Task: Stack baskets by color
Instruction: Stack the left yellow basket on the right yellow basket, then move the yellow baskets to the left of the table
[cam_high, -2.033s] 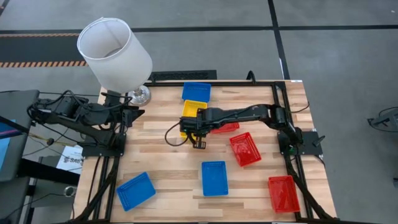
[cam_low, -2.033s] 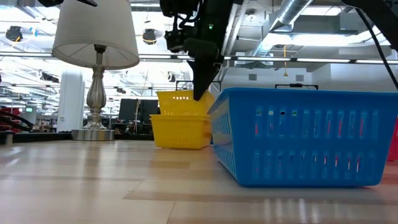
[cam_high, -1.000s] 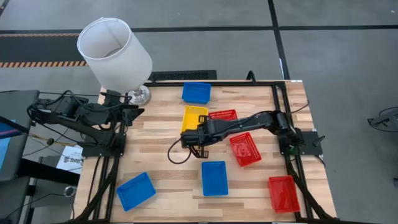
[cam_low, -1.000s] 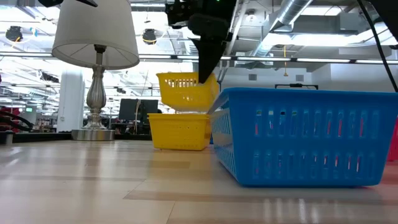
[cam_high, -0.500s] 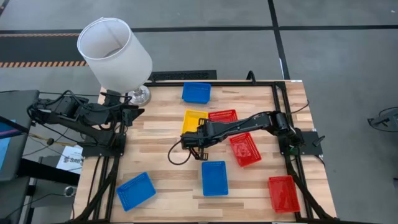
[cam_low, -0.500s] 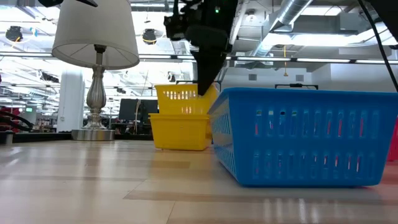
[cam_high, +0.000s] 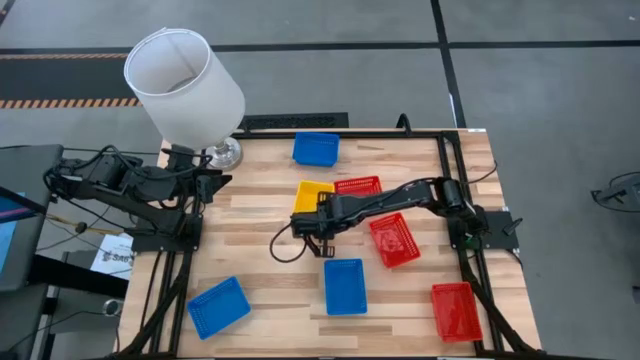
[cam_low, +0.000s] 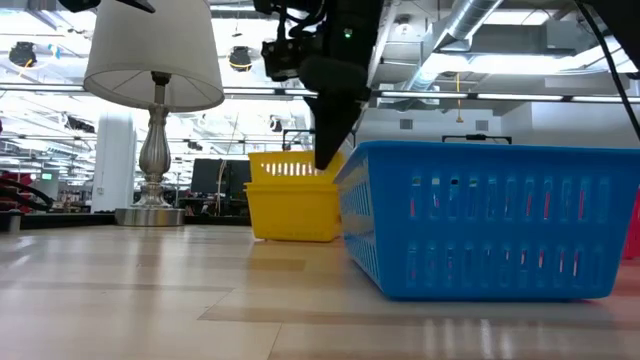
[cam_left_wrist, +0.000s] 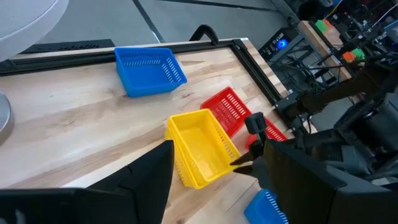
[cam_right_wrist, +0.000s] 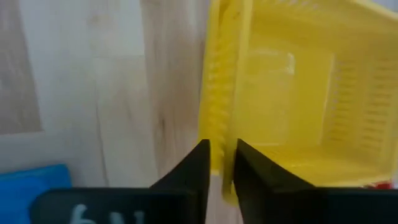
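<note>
Yellow baskets (cam_right_wrist: 280, 93) straddled by right pincer (cam_right_wrist: 221, 163).

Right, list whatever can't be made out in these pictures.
- How many yellow mesh plastic baskets are nested: the high view shows only the top one, and in the low view the right end effector and the near blue mesh plastic basket cover part of the stack.
- Whether the right end effector's fingers grip the yellow rim: the right wrist view is blurred.
- Red mesh plastic baskets: in the low view the near blue basket hides them.
</note>
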